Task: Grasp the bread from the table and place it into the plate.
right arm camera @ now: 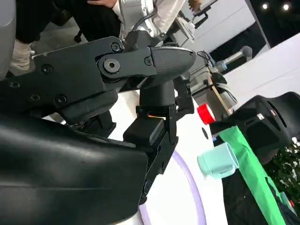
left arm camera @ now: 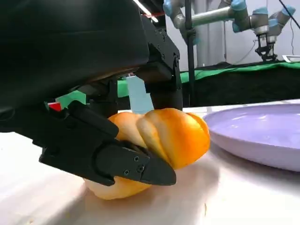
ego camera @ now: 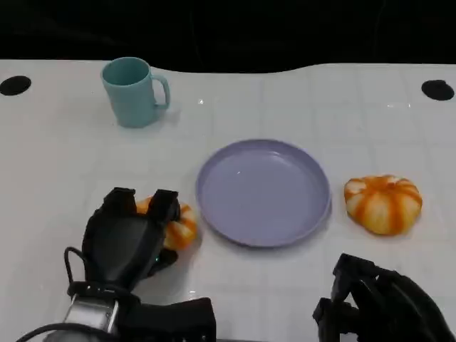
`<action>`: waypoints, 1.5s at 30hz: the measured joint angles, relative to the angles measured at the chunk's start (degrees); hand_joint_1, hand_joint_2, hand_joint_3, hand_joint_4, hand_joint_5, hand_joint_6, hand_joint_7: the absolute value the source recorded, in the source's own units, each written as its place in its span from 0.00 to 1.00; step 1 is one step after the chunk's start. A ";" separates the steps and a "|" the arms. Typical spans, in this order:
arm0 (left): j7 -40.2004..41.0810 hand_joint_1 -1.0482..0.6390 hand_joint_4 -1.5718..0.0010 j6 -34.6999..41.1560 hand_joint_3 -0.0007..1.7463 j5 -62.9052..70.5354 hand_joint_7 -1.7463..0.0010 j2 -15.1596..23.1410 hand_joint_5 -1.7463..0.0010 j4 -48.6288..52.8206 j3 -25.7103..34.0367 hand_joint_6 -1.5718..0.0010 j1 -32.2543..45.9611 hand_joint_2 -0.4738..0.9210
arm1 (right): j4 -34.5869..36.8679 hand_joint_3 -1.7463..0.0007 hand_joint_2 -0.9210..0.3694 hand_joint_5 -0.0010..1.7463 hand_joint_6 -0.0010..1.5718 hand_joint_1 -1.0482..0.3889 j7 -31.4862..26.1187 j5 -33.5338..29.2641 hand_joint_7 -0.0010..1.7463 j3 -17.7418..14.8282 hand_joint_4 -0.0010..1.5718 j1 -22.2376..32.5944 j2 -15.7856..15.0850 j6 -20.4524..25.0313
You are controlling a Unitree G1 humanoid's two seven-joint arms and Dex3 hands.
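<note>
Two orange-striped bread rolls lie on the white table. One bread (ego camera: 184, 226) (left arm camera: 164, 136) sits just left of the lilac plate (ego camera: 263, 191) (left arm camera: 262, 136), and my left hand (ego camera: 132, 239) grips it, thumb (left arm camera: 117, 161) on one side and fingers (left arm camera: 159, 70) on the other. It still touches the tabletop. The other bread (ego camera: 382, 203) lies to the right of the plate, which has nothing on it. My right hand (ego camera: 377, 299) (right arm camera: 150, 93) rests near the table's front edge, below that second bread, holding nothing, its fingers loosely bent and apart.
A teal mug (ego camera: 135, 91) (right arm camera: 218, 160) stands at the back left, well away from the plate. Black round holes (ego camera: 14, 85) mark the table's far corners. A person and other robot arms (left arm camera: 243, 14) are beyond the table.
</note>
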 measured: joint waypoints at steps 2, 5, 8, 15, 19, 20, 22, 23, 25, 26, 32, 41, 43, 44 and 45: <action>0.01 0.49 0.45 0.02 0.47 -0.29 0.00 0.58 0.00 -1.77 0.86 0.62 0.00 0.73 | 0.00 0.87 0.00 0.92 0.51 0.22 0.00 0.00 0.78 0.00 0.57 0.00 0.00 0.00; -0.07 0.49 0.45 0.03 0.53 -0.51 0.00 1.46 0.00 -4.87 2.06 0.61 0.04 0.67 | -0.01 0.87 0.00 0.92 0.51 0.23 -0.01 0.00 0.78 0.00 0.57 0.00 -0.01 0.02; -0.46 0.50 0.43 -0.03 0.58 -1.47 0.01 1.95 0.00 -7.62 3.34 0.58 0.02 0.63 | -0.01 0.87 0.00 0.92 0.51 0.23 -0.01 0.00 0.79 0.00 0.57 -0.01 -0.01 0.04; -3.67 0.50 0.39 -2.28 0.67 -5.36 0.02 1.79 0.00 -12.01 5.76 0.54 -0.81 0.60 | -0.01 0.87 0.00 0.92 0.50 0.21 -0.02 -0.08 0.79 0.01 0.57 0.01 -0.01 -0.01; -6.50 0.50 0.38 -3.41 0.70 -7.07 0.04 1.13 0.00 -12.06 6.10 0.53 -3.85 0.57 | 0.00 0.88 0.00 0.92 0.50 0.21 -0.02 -0.09 0.79 0.02 0.56 0.00 -0.01 -0.02; -7.31 0.50 0.38 -3.76 0.69 -7.36 0.03 0.78 0.00 -12.06 6.09 0.53 -4.77 0.57 | 0.00 0.88 0.00 0.92 0.50 0.21 -0.02 -0.09 0.79 0.02 0.56 0.00 -0.02 -0.02; -8.46 0.51 0.38 -4.19 0.68 -8.04 0.01 -0.04 0.00 -12.02 6.01 0.54 -6.10 0.57 | 0.00 0.88 0.00 0.92 0.50 0.21 -0.02 -0.10 0.78 0.02 0.56 0.01 -0.02 -0.02; -8.80 0.51 0.38 -4.35 0.68 -8.12 0.00 -0.45 0.00 -11.75 5.88 0.55 -6.65 0.58 | 0.00 0.88 0.00 0.92 0.50 0.21 -0.03 -0.10 0.78 0.02 0.56 0.01 -0.03 -0.02; -9.50 0.52 0.38 -5.02 0.68 -8.40 0.00 -1.28 0.00 -10.84 5.45 0.55 -7.60 0.58 | 0.00 0.88 0.00 0.92 0.51 0.22 -0.03 -0.10 0.78 0.01 0.56 0.02 -0.05 -0.01; -10.00 0.52 0.38 -5.36 0.68 -8.55 0.00 -1.75 0.00 -10.18 5.18 0.55 -8.12 0.58 | 0.00 0.88 0.00 0.92 0.50 0.22 -0.03 -0.09 0.78 0.01 0.56 0.02 -0.06 -0.01; -11.60 0.51 0.38 -7.06 0.66 -9.13 0.00 -4.27 0.00 -4.80 3.59 0.56 -12.05 0.58 | -0.03 0.87 0.00 0.92 0.51 0.23 -0.02 -0.06 0.79 0.04 0.56 0.24 -0.07 -0.03; -13.39 0.50 0.38 -9.55 0.61 -10.80 0.01 -9.04 0.00 5.35 1.24 0.55 -17.36 0.61 | -0.37 0.87 0.00 0.92 0.50 0.23 -0.02 -0.05 0.79 0.35 0.57 0.95 -0.08 -0.03; -13.29 0.50 0.38 -9.96 0.58 -10.70 0.02 -9.86 0.00 8.16 0.53 0.53 -19.03 0.62 | -0.40 0.87 0.00 0.92 0.50 0.23 -0.02 -0.01 0.78 0.38 0.57 1.01 -0.06 -0.02; -13.20 0.50 0.38 -10.25 0.57 -10.59 0.02 -10.27 0.00 9.69 0.00 0.54 -19.81 0.62 | -0.40 0.87 0.00 0.92 0.50 0.22 -0.02 -0.01 0.78 0.39 0.57 1.03 -0.06 -0.01; -13.11 0.49 0.39 -10.41 0.52 -10.39 0.08 -10.76 0.00 11.11 -0.35 0.53 -20.42 0.66 | -0.41 0.87 0.00 0.92 0.50 0.22 -0.02 -0.01 0.78 0.42 0.57 1.03 -0.04 -0.02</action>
